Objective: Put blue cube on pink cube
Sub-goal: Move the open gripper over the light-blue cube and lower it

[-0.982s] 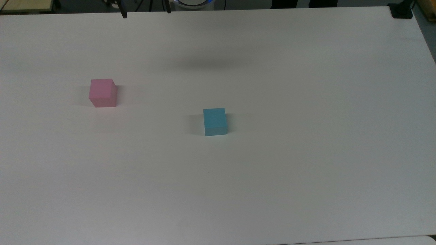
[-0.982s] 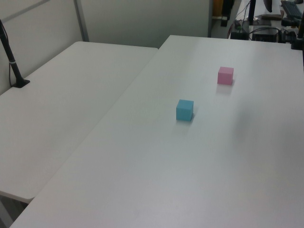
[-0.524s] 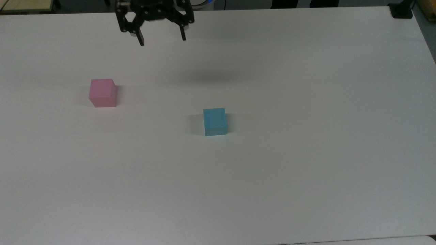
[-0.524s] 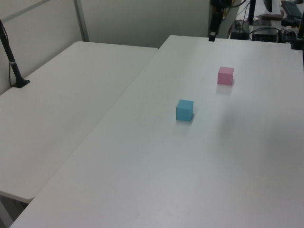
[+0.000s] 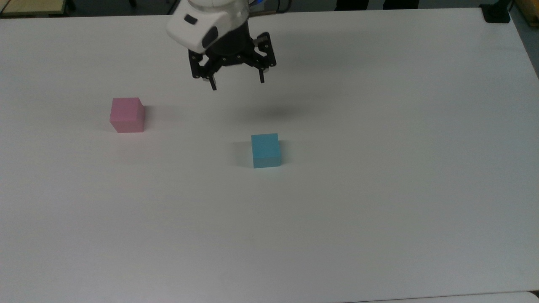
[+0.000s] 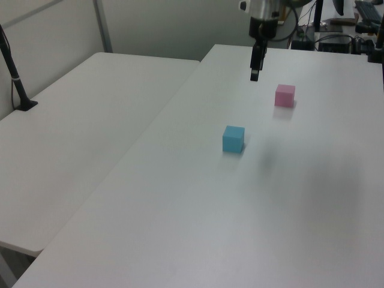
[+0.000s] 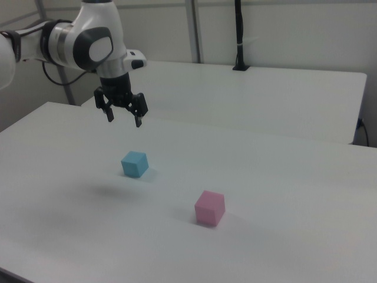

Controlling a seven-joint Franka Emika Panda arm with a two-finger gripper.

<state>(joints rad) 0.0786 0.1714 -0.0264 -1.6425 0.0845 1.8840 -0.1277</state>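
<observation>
1. hanging above the white table (image 5: pixel 379 189), the gripper (image 5: pixel 236 84) has its two fingers spread wide and nothing between them.
2. in the top view the gripper sits up and a little to the left of the blue cube (image 5: pixel 266 150), well clear of it, and a soft shadow lies on the table between the two.
3. the blue cube rests flat on the table near the middle of the top view, touching nothing else.
4. the pink cube (image 5: pixel 127 114) rests flat on the table too, well apart from the blue one, toward the top view's left.
5. in the right view the gripper (image 7: pixel 124 119) hovers above and behind the blue cube (image 7: pixel 135 164), fingers pointing down, and the pink cube (image 7: pixel 210 207) lies nearer the camera, toward the right view's right.
6. in the left view the gripper (image 6: pixel 255 74) shows edge-on, up and to the left of the pink cube (image 6: pixel 285 95), with the blue cube (image 6: pixel 233 138) lower down.
7. a second white table (image 6: pixel 90 138) stands beside the first on the left view's left.
</observation>
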